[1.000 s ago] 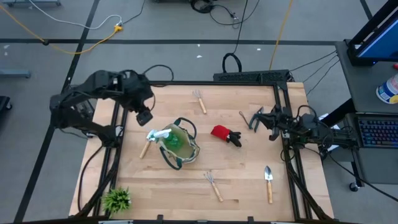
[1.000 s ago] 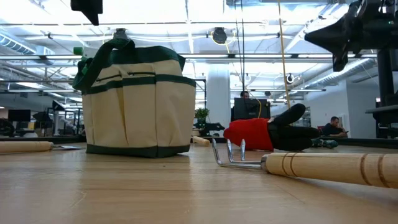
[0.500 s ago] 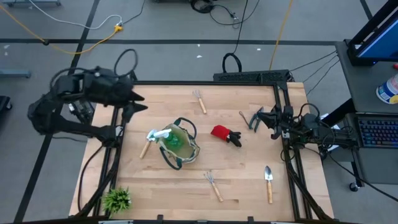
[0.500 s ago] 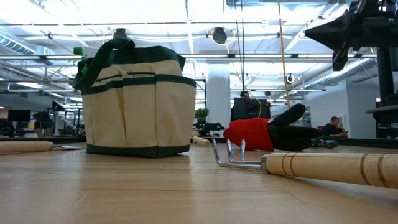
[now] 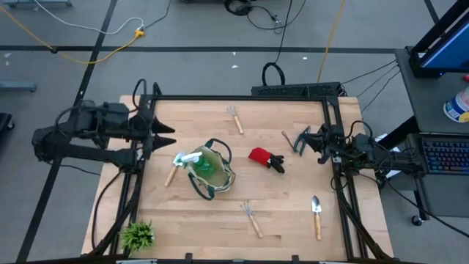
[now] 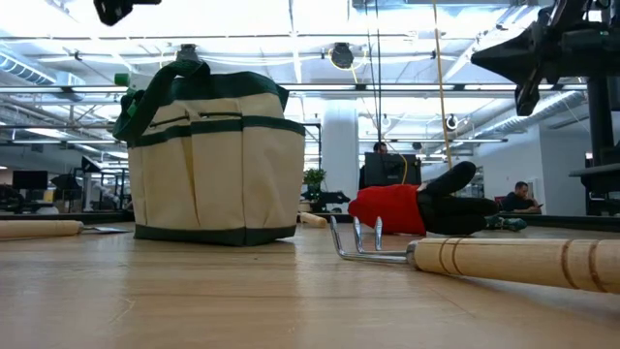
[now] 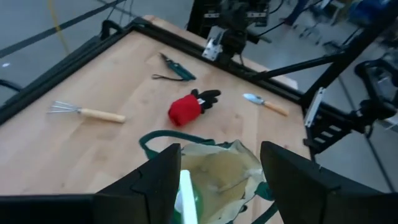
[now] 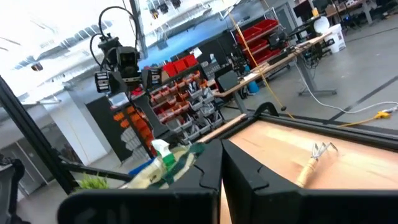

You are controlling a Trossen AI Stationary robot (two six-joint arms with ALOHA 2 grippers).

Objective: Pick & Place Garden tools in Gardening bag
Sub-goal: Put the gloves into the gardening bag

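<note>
Gardening bag [image 5: 211, 170] mid-table, gloves [image 5: 265, 158] to its right, pruning shears [image 5: 295, 140] beyond those, trowel [image 5: 316, 215] near the right front corner.

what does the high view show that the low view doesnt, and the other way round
Only the high view shows the spiky plant, the trowel, the pruning shears, the far rake and the left claw, open at the table's left edge.

Only the low view shows the room behind, with seated people at desks, and the bag's side pockets.

Both show the gardening bag with the spray bottle poking out, the red glove, the near rake and the right claw.
</note>
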